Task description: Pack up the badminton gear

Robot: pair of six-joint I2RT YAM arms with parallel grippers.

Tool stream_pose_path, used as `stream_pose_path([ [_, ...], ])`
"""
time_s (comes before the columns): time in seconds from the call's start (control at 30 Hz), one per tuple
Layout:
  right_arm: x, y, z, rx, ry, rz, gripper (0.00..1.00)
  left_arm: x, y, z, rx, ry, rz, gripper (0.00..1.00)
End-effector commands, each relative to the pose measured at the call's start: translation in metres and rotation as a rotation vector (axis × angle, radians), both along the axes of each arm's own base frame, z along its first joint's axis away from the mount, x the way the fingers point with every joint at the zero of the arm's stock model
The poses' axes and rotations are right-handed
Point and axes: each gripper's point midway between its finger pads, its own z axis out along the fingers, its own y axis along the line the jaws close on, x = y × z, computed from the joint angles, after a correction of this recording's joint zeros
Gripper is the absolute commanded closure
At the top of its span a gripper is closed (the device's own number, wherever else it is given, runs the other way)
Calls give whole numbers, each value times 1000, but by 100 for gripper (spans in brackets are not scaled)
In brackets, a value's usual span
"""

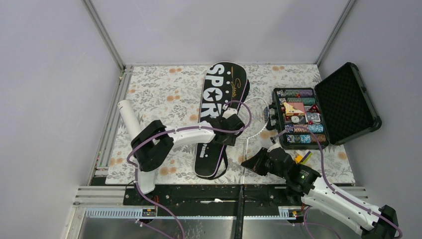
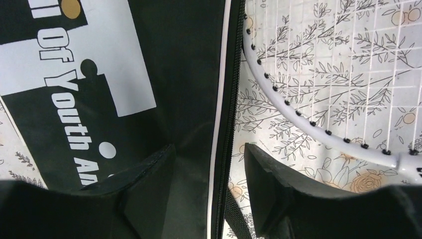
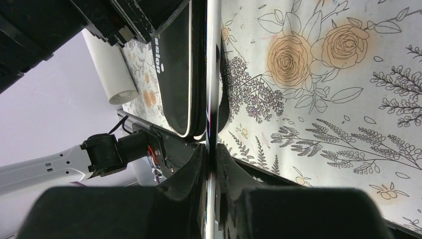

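Note:
The long black "SPORT" racket bag (image 1: pixel 214 99) lies lengthwise mid-table. My left gripper (image 1: pixel 236 128) hovers open over its right side. In the left wrist view the gripper (image 2: pixel 209 174) straddles the bag's zipper edge (image 2: pixel 233 99), one finger (image 2: pixel 149 172) over the bag (image 2: pixel 174 74), the other (image 2: pixel 266 174) over the cloth. A white-framed racket (image 1: pixel 247 147) lies right of the bag, its strung head (image 2: pixel 298 112) by the left gripper. My right gripper (image 1: pixel 249 163) is shut on the racket's thin shaft (image 3: pixel 213 74), its pads (image 3: pixel 226 164) pinching it. A white cardboard tube (image 1: pixel 128 117) lies at the left.
An open black hard case (image 1: pixel 343 99) with coloured poker chips sits at the right, close to the racket head. A small yellow item (image 1: pixel 301 158) lies beside the right arm. The flowered cloth (image 1: pixel 164 94) ends at metal rails on the left and near sides.

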Motion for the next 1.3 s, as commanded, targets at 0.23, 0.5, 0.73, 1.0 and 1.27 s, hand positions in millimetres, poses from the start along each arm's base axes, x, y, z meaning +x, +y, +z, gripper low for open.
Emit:
stream_pose_path([
  [0.23, 0, 8, 28, 96, -60, 30, 100, 12, 4, 8, 53, -22, 50, 60],
  [0.5, -1, 6, 33, 92, -65, 30, 100, 14, -2, -2, 57, 7, 41, 90],
  [0.73, -3, -8, 37, 51, -78, 2, 100, 13, -1, 24, -14, -33, 47, 100],
  [1.0, -5, -6, 45, 88, -76, 0, 100, 7, 1, 56, -131, -76, 54, 100],
  [1.27, 0, -2, 54, 113, -102, -5, 100, 3, 6, 70, -170, -90, 51, 100],
])
